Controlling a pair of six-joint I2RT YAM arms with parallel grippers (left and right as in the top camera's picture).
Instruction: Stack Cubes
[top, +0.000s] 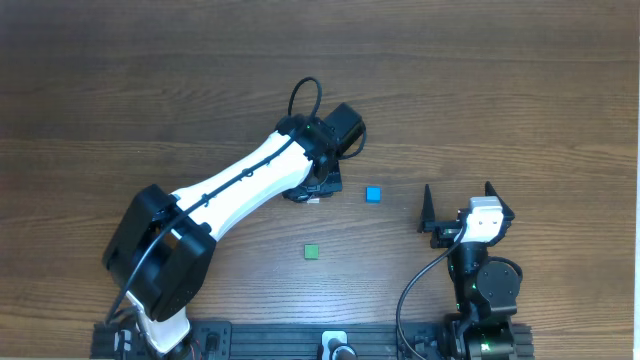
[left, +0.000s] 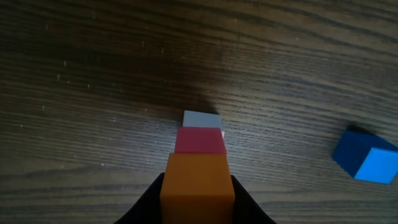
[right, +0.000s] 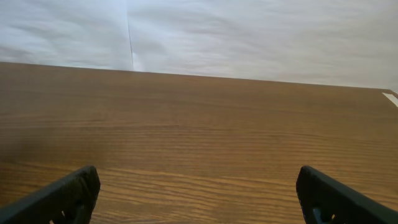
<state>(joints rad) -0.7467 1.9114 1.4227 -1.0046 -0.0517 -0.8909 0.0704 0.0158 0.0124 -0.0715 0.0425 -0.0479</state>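
Orange cube (left: 198, 186) sits between the fingers of the left gripper (left: 198, 210), which is closed onto its two opposite side faces. Directly below it you see a red cube (left: 200, 140) and, under that, a white cube (left: 202, 118). The three line up as one column on the wooden table (top: 120, 90). You cannot tell whether the orange cube rests on the red cube or hangs just above it. Note the blue cube (top: 373, 194) near the column but apart from it, and the green cube (top: 312, 252) nearer the arm bases, well apart from both. Note the right gripper (top: 457, 200) close to its own base, fingers spread wide, with nothing between them.

Treat the cubes as light, rigid and smooth-faced. Expect flat faces to seat squarely, but a narrow column probably topples at a slight side push. Grip each cube at mid-height on two parallel faces, centred, with moderate force. Open the fingers evenly so that neither drags the column sideways.
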